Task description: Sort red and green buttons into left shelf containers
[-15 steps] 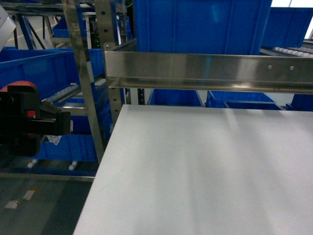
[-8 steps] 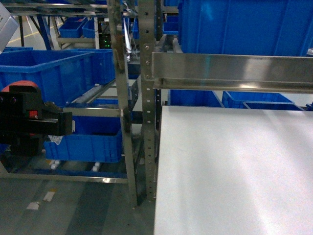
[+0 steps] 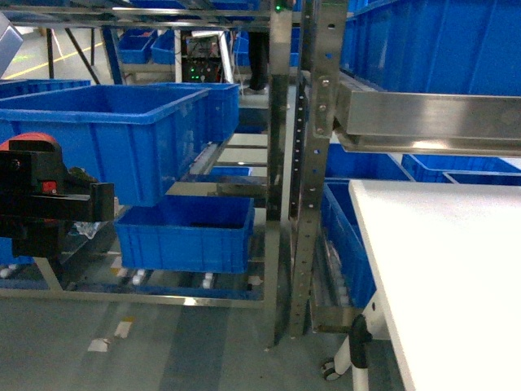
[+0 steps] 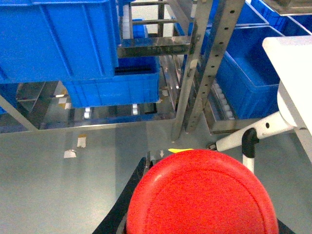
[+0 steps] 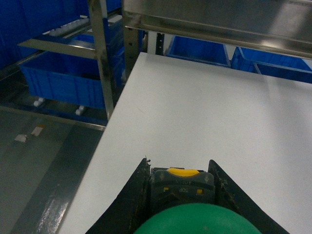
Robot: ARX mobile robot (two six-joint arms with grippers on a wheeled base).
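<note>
My left gripper [image 3: 104, 204] is at the left edge of the head view, shut on the red button [image 3: 31, 143]. Its red cap [image 4: 200, 195] fills the bottom of the left wrist view, above the grey floor. A large deep blue bin [image 3: 122, 130] sits on the left shelf just right of this gripper, and a second bin rim [image 3: 37, 85] shows behind it. My right gripper [image 5: 180, 168] is shut on the green button [image 5: 195, 222]; its dark switch block [image 5: 181, 184] is pinched between both fingers over the white table [image 5: 204, 112]. The right gripper is out of the head view.
A smaller blue bin [image 3: 187, 232] sits on the lower shelf level. Steel shelf uprights [image 3: 313, 163] stand between the left shelf and the white table [image 3: 444, 269]. A steel rail [image 3: 431, 122] overhangs the table's far edge. More blue bins [image 3: 346, 236] sit under that rack.
The head view has swung left: table and steel rail slid right, and the left shelf with its large blue bin came into the middle. My left gripper stays at the left edge with the red button.
</note>
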